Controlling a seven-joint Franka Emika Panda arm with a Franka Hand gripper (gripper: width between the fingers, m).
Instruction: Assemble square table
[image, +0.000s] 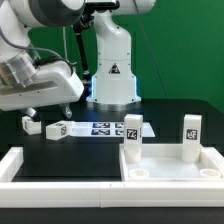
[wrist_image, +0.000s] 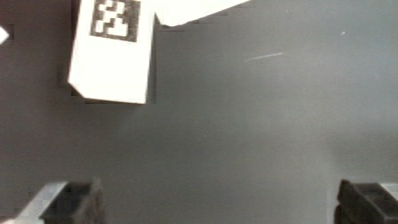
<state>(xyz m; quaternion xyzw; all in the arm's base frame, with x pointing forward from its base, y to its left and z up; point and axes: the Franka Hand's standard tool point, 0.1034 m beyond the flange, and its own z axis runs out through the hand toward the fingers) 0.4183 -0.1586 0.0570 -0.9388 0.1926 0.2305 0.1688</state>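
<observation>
The white square panel (image: 165, 168) lies at the exterior view's right, with two short white legs standing upright on it, one (image: 132, 135) at its left and one (image: 191, 136) at its right. Two loose tagged legs (image: 30, 125) (image: 57, 129) lie on the black table at the left. My gripper (image: 33, 107) hovers just above them, open and empty. In the wrist view a loose leg (wrist_image: 111, 50) with its tag lies on the table close to my gripper (wrist_image: 214, 205). The dark fingertips (wrist_image: 63, 205) stand wide apart with bare table between them.
The marker board (image: 100, 128) lies flat in front of the robot base (image: 112, 70). Long white border bars (image: 20, 165) run along the left and front of the table. Another white piece (wrist_image: 196, 8) shows at the wrist view's edge.
</observation>
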